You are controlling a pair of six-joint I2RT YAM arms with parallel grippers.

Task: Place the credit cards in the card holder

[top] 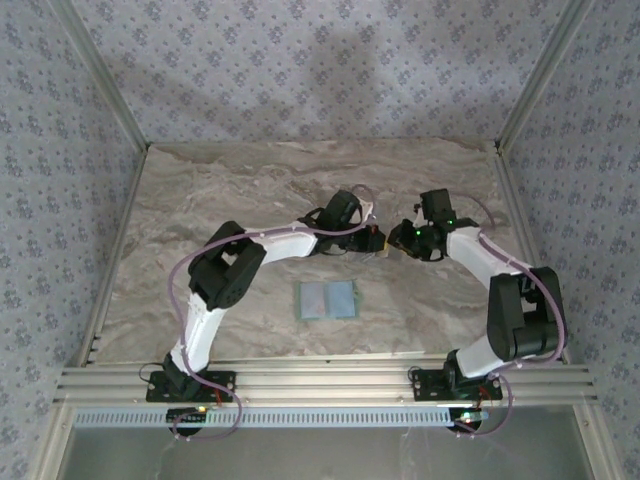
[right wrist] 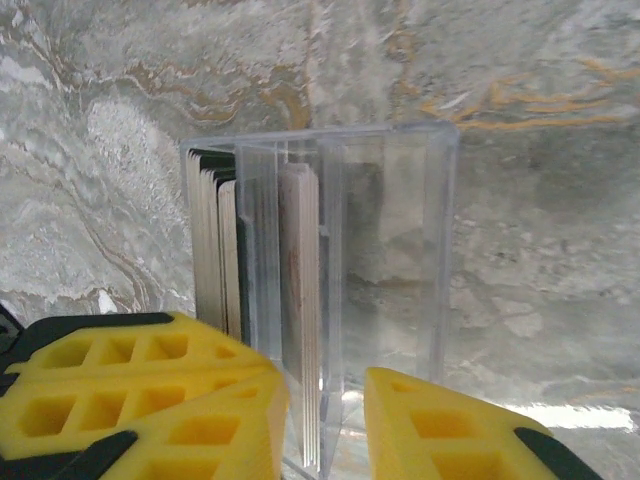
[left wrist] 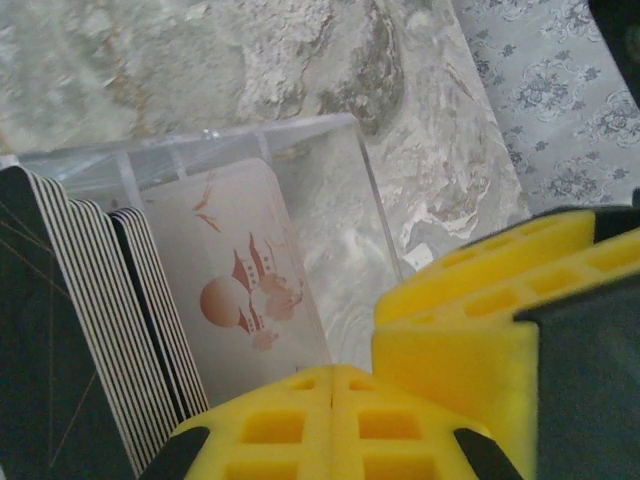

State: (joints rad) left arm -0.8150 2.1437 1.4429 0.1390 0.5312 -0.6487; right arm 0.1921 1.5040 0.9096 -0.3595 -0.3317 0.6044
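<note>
Several credit cards stand on edge in a clear slotted box (right wrist: 395,230): a pale stack (right wrist: 300,300) and darker-edged ones (right wrist: 212,240). From the left wrist, a card printed with a red balloon (left wrist: 240,290) faces me beside dark striped card edges (left wrist: 90,330). My right gripper (right wrist: 325,430) is open, its fingers astride the pale stack and a box divider. My left gripper (left wrist: 332,385) is shut on nothing, just in front of the box. From above, both grippers (top: 375,240) (top: 405,240) meet at mid-table. The card holder (top: 328,299) lies open and flat nearer the bases.
The marble tabletop (top: 250,190) is bounded by aluminium frame posts (top: 525,90) and patterned walls. A metal rail (top: 320,380) runs along the near edge. The right gripper's yellow fingers (left wrist: 480,310) crowd in beside the left one.
</note>
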